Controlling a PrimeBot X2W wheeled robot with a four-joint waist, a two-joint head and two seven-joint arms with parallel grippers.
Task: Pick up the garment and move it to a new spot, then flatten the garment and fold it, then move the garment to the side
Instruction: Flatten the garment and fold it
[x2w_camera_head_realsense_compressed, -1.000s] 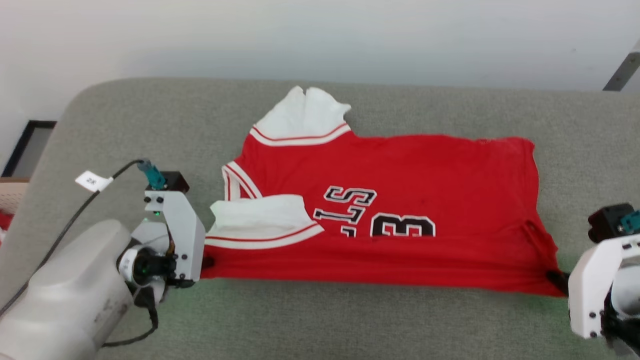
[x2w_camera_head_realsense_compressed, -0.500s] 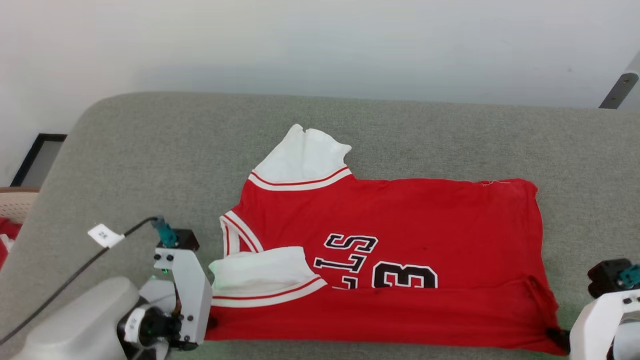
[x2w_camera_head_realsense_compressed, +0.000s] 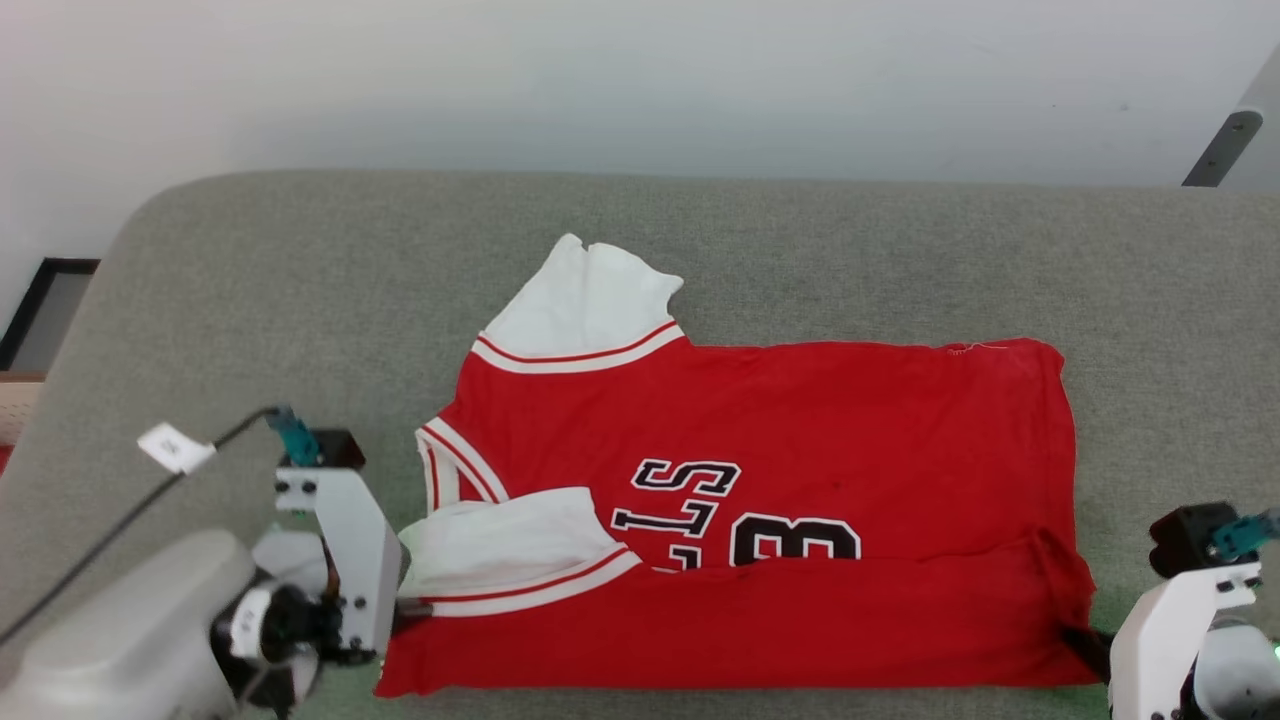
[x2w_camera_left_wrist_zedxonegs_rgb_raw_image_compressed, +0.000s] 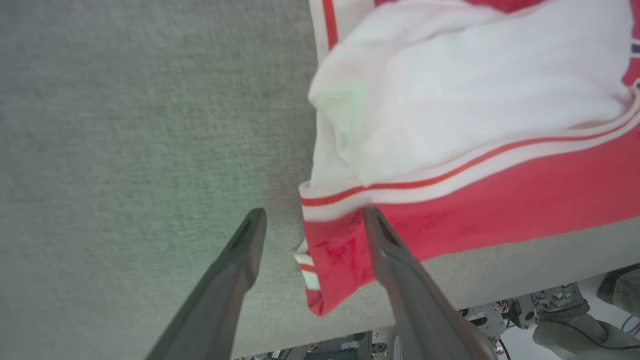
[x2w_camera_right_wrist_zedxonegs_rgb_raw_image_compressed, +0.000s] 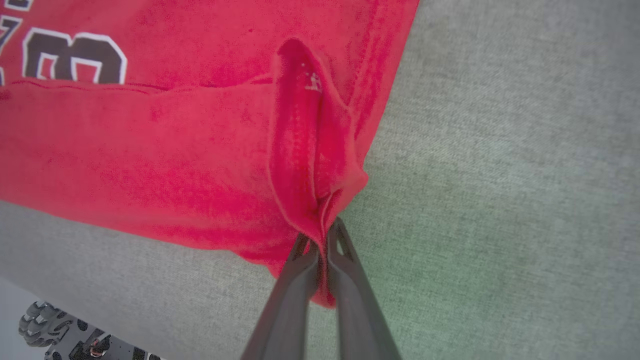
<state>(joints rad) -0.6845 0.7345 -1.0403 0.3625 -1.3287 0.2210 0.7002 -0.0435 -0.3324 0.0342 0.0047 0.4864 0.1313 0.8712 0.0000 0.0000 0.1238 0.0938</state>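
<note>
- Red cloth covers the middle of the grey tabletop (x2w_camera_head_realsense_compressed: 300, 280): the garment (x2w_camera_head_realsense_compressed: 760, 450) lies lengthwise across it, collar end toward the robot's left and hem toward its right.
- The near long edge is doubled over onto the body as 1 band, hiding the lower half of the black lettering (x2w_camera_head_realsense_compressed: 740, 510). The near white sleeve (x2w_camera_head_realsense_compressed: 500, 545) lies turned in on the chest, and the far sleeve (x2w_camera_head_realsense_compressed: 585, 300) juts flat toward the wall.
- The step in hand looks like the fold itself, with the 1st lengthwise fold being set down.
- The left gripper (x2w_camera_left_wrist_zedxonegs_rgb_raw_image_compressed: 314, 215) has its 2 fingers spread apart with nothing pinched. 1 finger hangs over the red corner below the sleeve trim and the other over bare tabletop.
- The right gripper (x2w_camera_right_wrist_zedxonegs_rgb_raw_image_compressed: 320, 232) is clamped on the near hem corner, where the cloth is gathered into a raised ridge running away from the fingertips.
- Next, the right gripper probably needs to let go close to the surface, so that the ridge settles instead of springing up.
- Both arms should then draw straight back, clear of the cloth. The left finger above the corner could snag and undo the fold.
- After that, the puckered hem corner wants smoothing before any 2nd fold.
</note>
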